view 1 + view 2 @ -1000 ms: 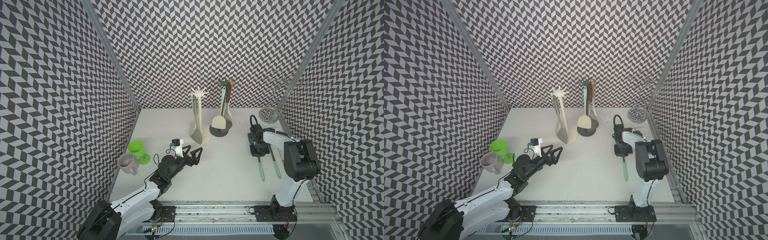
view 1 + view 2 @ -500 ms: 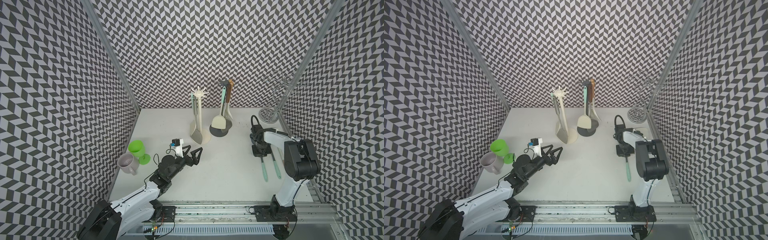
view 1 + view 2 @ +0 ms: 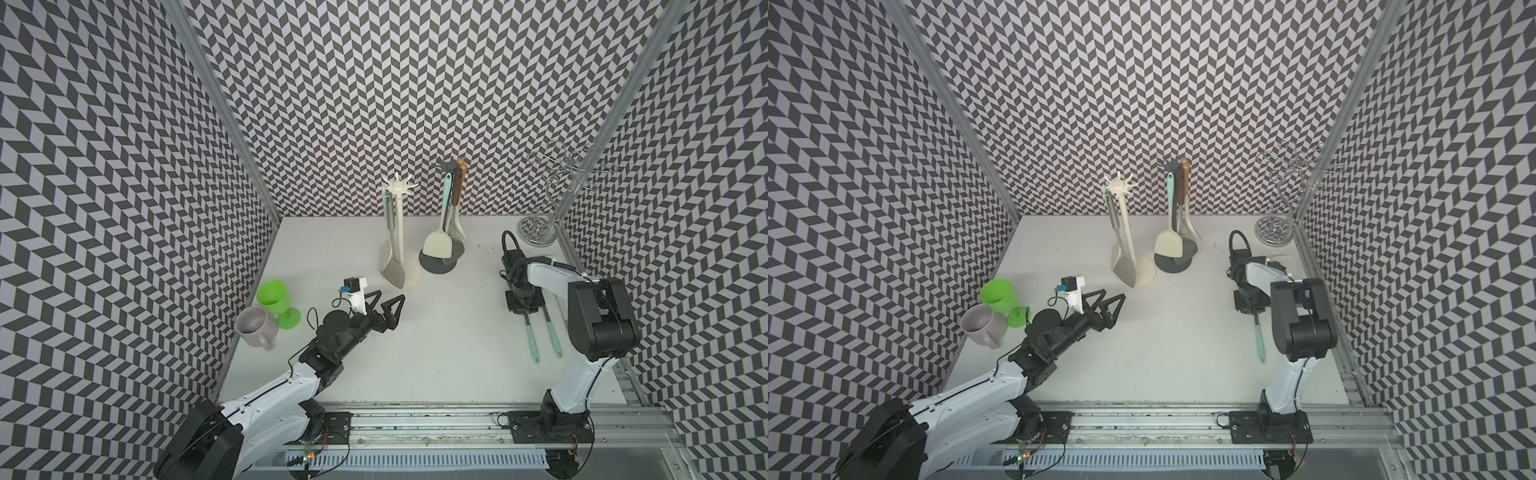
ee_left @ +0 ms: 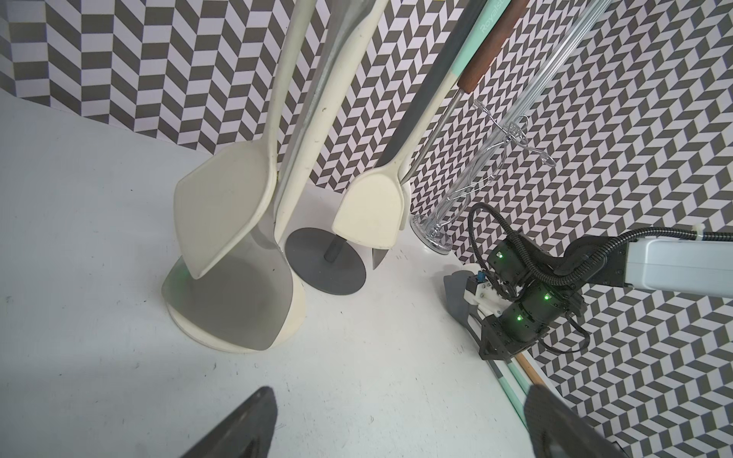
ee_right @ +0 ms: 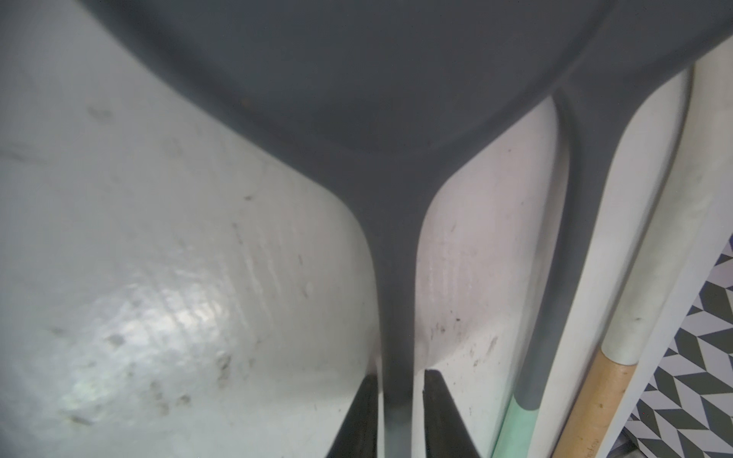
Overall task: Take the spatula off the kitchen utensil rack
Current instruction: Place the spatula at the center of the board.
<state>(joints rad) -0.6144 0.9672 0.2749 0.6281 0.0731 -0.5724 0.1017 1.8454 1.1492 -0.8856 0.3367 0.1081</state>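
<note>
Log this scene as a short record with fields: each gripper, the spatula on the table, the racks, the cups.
left gripper: open, empty, above the white table
right gripper: jaws slightly parted astride the neck of the flat grey spatula
spatula: lying on the table, off the racks
racks: cream utensil rack and dark grey utensil rack, both with utensils hanging
cups: bright green goblet beside pale grey mug

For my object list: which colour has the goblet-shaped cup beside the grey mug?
The cup is bright green, shown best in a top view.
</note>
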